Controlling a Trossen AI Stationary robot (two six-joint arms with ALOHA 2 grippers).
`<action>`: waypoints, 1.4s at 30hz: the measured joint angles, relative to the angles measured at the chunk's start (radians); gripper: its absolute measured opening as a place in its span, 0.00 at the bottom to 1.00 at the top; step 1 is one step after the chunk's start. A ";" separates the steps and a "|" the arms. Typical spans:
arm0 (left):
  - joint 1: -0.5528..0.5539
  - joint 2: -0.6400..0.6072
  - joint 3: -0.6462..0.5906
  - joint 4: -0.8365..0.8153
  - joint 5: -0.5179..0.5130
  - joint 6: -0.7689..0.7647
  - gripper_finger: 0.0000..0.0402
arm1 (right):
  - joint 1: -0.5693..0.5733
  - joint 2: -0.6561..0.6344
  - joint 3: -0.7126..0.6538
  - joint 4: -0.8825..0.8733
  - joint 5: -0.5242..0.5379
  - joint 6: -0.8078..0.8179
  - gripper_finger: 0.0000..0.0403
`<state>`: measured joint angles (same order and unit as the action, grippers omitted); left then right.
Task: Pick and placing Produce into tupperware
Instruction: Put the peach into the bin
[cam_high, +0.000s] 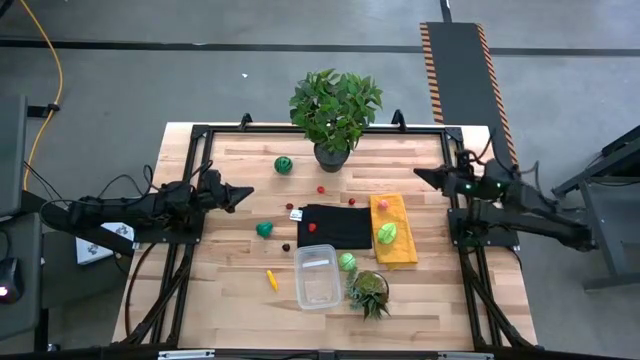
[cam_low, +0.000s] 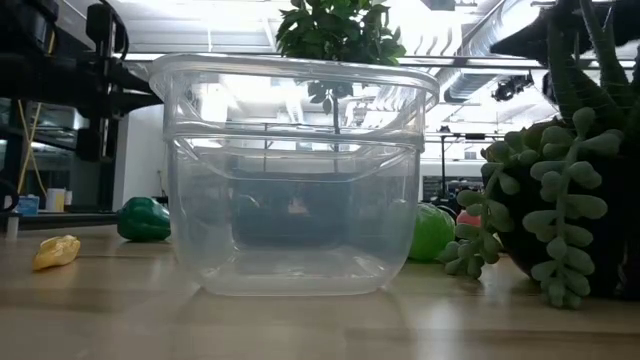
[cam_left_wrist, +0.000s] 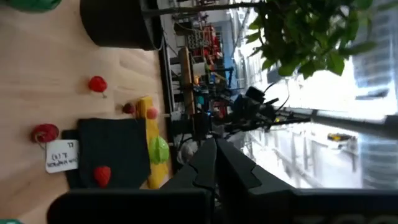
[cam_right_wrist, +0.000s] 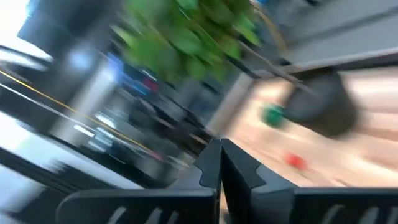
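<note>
The clear tupperware (cam_high: 316, 275) (cam_low: 295, 180) stands on its base near the table's near edge, with nothing in it. Produce lies scattered on the table: a green round piece (cam_high: 284, 164), a green piece (cam_high: 264, 229) (cam_low: 143, 220), red berries (cam_high: 321, 189) (cam_high: 351, 201), a dark berry (cam_high: 286, 247), an orange-yellow stick (cam_high: 271, 279) (cam_low: 56, 252) and a green ball (cam_high: 346, 262) beside the tupperware. A red berry (cam_high: 312, 227) sits on the black cloth; a green piece (cam_high: 386, 233) sits on the yellow cloth. My left gripper (cam_high: 250, 190) (cam_left_wrist: 214, 144) hovers shut at the left. My right gripper (cam_high: 416, 173) (cam_right_wrist: 220, 143) hovers shut at the right.
A large potted plant (cam_high: 335, 110) stands at the far edge. A spiky succulent (cam_high: 368, 292) (cam_low: 540, 210) sits right of the tupperware. The black cloth (cam_high: 335, 226) and yellow cloth (cam_high: 393, 228) lie mid-table, a white tag (cam_left_wrist: 61, 155) beside them. Bare wood (cam_high: 220, 270) shows at the near left.
</note>
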<state>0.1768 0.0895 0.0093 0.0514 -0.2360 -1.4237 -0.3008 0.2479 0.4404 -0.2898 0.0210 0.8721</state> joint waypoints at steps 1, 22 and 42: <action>0.000 0.000 0.000 0.000 0.001 0.007 0.00 | 0.000 0.032 0.052 -0.087 0.005 -0.024 0.00; 0.000 0.000 0.000 -0.002 0.111 0.118 0.00 | 0.000 0.737 0.598 -0.621 0.028 -0.185 0.34; 0.000 0.000 0.000 -0.023 0.158 0.118 0.00 | 0.154 1.166 0.621 -0.721 0.015 -0.016 0.40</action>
<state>0.1764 0.0895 0.0095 0.0284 -0.0776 -1.3056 -0.1469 1.4144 1.0611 -1.0105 0.0360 0.8558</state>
